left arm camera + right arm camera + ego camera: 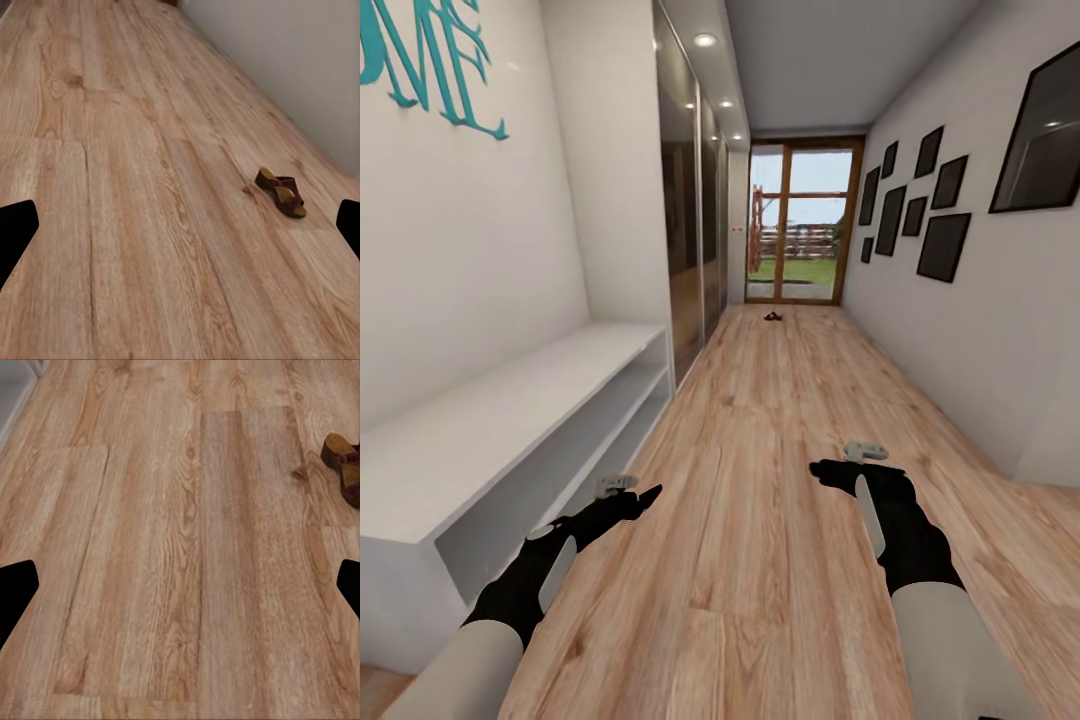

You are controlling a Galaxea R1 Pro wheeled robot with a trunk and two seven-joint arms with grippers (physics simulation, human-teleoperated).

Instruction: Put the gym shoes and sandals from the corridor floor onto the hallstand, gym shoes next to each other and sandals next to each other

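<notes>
Low along the left wall runs the white hallstand (510, 420), its flat top and open shelves bare. A brown sandal (281, 193) lies on the corridor floor (780, 480) close to a white wall, ahead of my left gripper (632, 488). My right gripper (847, 462) also has a brown sandal (343, 466) ahead of it, cut by the frame edge. Both grippers hover over bare planks, open and holding nothing. The gym shoes are out of view.
A small dark object (772, 317) sits on the floor far down the corridor, before the glass door (800, 222); it is too small to identify. A mirrored wardrobe (690, 230) follows the hallstand on the left. Framed pictures (930, 215) hang on the right wall.
</notes>
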